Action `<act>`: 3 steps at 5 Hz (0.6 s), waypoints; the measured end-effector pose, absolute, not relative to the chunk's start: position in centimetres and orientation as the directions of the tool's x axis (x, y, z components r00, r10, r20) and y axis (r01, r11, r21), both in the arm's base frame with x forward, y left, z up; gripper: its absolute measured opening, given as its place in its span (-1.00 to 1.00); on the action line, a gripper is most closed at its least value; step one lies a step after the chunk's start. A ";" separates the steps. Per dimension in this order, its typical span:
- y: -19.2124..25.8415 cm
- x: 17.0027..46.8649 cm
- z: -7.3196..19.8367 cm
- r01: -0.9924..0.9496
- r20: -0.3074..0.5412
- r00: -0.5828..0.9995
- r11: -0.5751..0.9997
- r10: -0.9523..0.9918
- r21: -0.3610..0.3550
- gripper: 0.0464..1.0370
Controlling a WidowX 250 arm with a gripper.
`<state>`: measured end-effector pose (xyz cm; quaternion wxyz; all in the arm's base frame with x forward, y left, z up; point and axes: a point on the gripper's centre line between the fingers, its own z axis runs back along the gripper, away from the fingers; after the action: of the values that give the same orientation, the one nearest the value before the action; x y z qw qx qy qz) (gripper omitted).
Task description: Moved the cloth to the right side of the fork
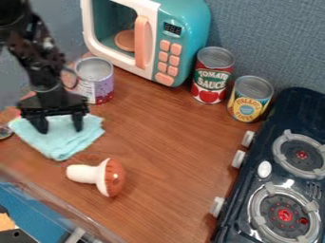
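Closest up, a toy stove (244, 201) was parked lower right. The cloth (62, 146) was rumpled over at left, with the gripper (60, 128) spread over it; probably super light and floppy, best pinched mid-fold.

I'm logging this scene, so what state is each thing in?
Cloth: laid out, slightly rumpled
Tool: open, at the cloth
Toy mushroom: tipped on its side
Tomato can: upright
Yellow can: upright
Purple can: upright
Microwave: upright, door seemingly shut
Stove: on or off, cannot tell
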<state>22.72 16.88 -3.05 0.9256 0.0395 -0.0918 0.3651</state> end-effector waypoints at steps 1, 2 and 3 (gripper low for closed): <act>17.5 21.5 -3.0 -0.669 0.203 0.730 0.743 0.653 0.018 0.93; 17.0 21.1 -2.8 -0.675 0.145 0.731 0.738 0.667 0.004 0.93; 16.4 21.3 -1.0 -0.687 0.130 0.720 0.726 0.682 -0.008 0.93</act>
<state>21.35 16.41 -1.03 0.9270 0.0205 -0.0619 0.3693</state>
